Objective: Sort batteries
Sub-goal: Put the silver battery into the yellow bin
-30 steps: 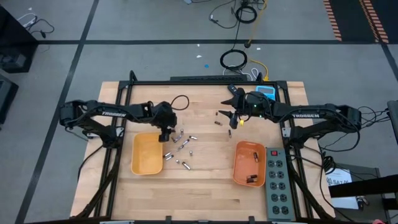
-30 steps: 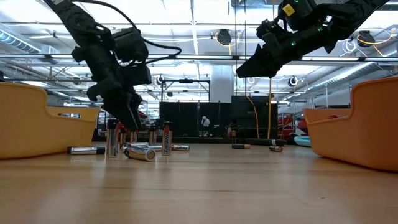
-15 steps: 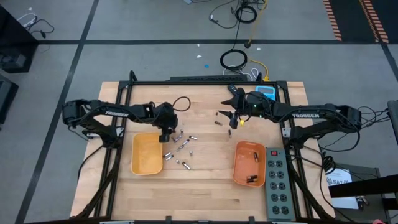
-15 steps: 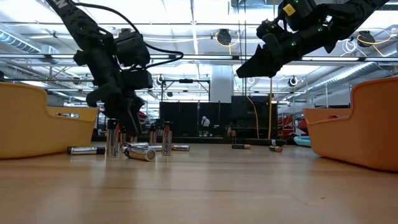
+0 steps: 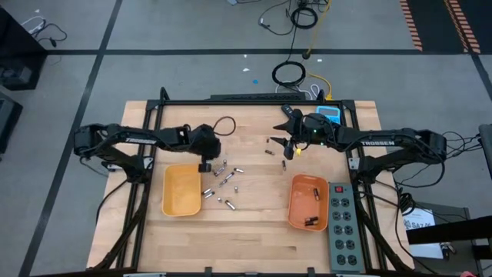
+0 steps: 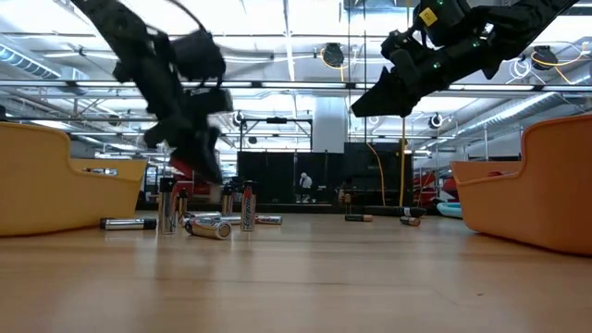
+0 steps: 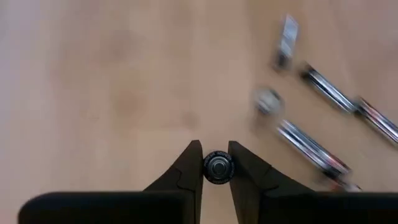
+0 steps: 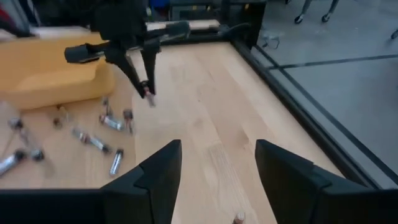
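Several batteries (image 5: 224, 185) lie or stand loose on the wooden table between a yellow tray (image 5: 181, 191) on the left and an orange tray (image 5: 307, 202) on the right. My left gripper (image 5: 206, 165) hangs above the left end of that cluster, shut on one battery (image 7: 218, 168). My right gripper (image 5: 286, 149) hovers open at the far middle of the table, above a few small batteries (image 5: 270, 145), with nothing between its fingers (image 8: 158, 171). The orange tray holds a few dark batteries (image 5: 311, 221). My left gripper pinches the battery by its round sides (image 7: 207, 168) between the two fingertips. The fingers (image 7: 189, 167) slant down from the table's left. The wrist view shows the battery end-on, so it lies roughly along the fingers. It is lifted clear of the table (image 8: 148, 93).
A grey power strip (image 5: 343, 227) lies at the right edge beside the orange tray. A blue calculator (image 5: 328, 114) sits at the far right and a loop of black cable (image 5: 223, 125) at the far left. Bare wood (image 5: 254, 238) runs along the near edge.
My left gripper has risen from among the standing batteries near the yellow tray, and one battery has come up with it, clear of the table. The rest of the batteries have stayed where they were.
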